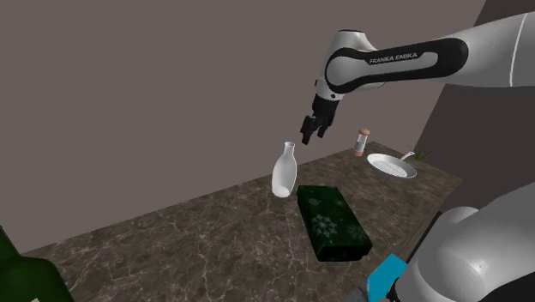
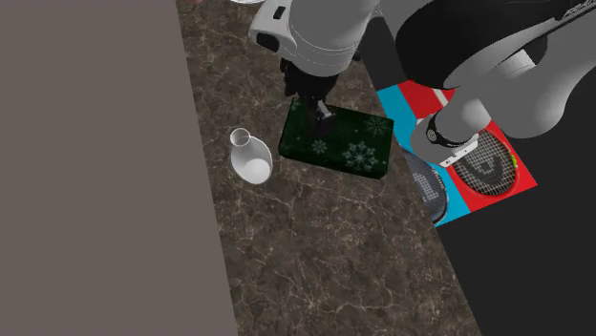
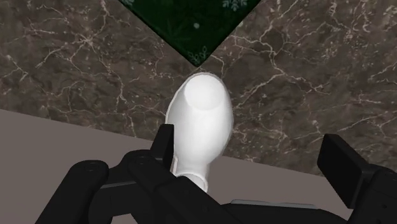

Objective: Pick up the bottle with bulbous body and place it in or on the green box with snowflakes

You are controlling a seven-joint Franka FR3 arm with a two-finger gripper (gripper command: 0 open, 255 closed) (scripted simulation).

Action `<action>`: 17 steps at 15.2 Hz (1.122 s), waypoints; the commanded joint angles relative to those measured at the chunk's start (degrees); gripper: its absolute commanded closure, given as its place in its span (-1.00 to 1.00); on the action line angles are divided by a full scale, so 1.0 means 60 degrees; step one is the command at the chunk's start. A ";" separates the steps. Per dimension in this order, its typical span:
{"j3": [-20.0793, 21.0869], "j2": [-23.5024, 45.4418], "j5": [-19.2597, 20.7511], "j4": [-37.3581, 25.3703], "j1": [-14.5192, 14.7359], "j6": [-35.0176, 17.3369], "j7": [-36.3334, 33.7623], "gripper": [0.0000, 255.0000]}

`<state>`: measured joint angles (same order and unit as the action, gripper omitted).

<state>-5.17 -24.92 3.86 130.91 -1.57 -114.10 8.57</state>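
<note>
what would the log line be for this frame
gripper open above white bottle | bottle upright on counter, unheld | green box beside it

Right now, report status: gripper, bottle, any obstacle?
Gripper open, above bottle, not gripping. Bottle upright on counter. Box lies beside it, top bare.

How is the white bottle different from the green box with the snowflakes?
The bottle is plain white; the box is dark green with pale snowflakes. The bottle is round with a narrow neck; the box is flat with straight edges. The bottle stands upright and rises higher than the box, which lies flat. Both rest on the brown marbled counter, side by side.
</note>
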 commanded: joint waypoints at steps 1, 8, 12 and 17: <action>-0.0136 0.0644 -0.0086 -0.0197 -0.0015 -0.0486 0.0086 -1.00; -0.0511 0.3150 -0.0664 -0.1522 -0.0024 -0.1730 0.0473 -1.00; -0.0563 0.3816 -0.0857 -0.1765 -0.0045 -0.2157 0.0596 -1.00; -0.0565 0.4168 -0.0937 -0.1518 -0.0043 -0.2751 0.0650 -1.00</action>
<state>-8.55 -0.32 -1.66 121.49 -1.82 -129.87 12.38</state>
